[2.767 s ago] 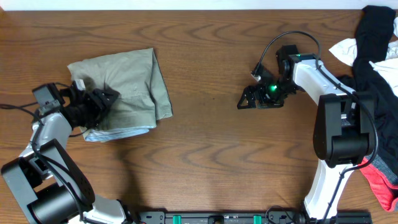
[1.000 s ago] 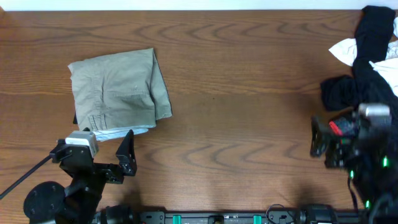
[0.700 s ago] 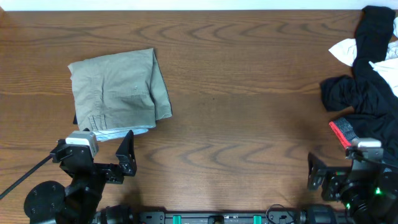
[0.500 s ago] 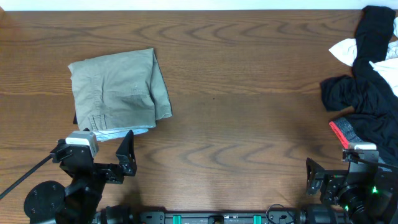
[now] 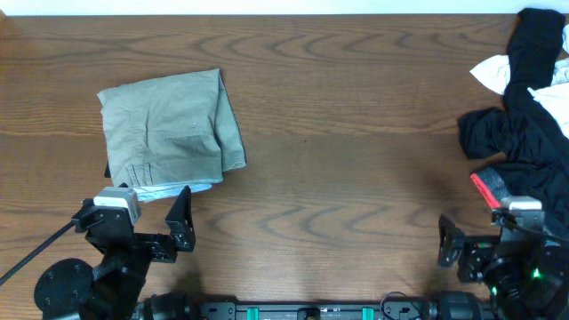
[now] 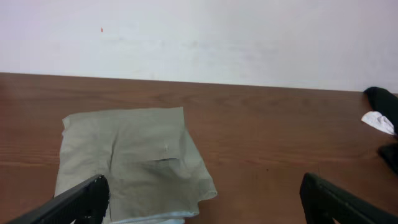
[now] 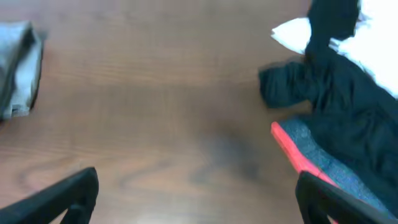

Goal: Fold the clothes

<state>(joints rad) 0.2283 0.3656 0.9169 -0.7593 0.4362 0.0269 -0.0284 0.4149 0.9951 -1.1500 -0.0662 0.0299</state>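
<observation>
The brown wood-grain desk carried two groups of clothes, well apart. At its right edge lay the unfolded heap: a large crumpled black garment, a white garment partly under it, and a coral-pink edged piece at the near side of the pile. None of these showed any folding.

On the left side lay the pale khaki-green cotton shorts, folded into a compact, roughly square bundle with a sliver of a pale blue garment under it showing at the near edge. The bundle lay flat and neither arm touched it.

The change was in the arms. A few seconds earlier the left arm had been on the left part of the shorts and the right arm had reached out over the middle of the desk. Both had since pulled back to the near edge. The left end effector stood wide and empty, short of the shorts; the right end effector was likewise wide and empty, near the coral-pink piece without touching it.

By my reading, the shorts were finished and the heap was still to do.
</observation>
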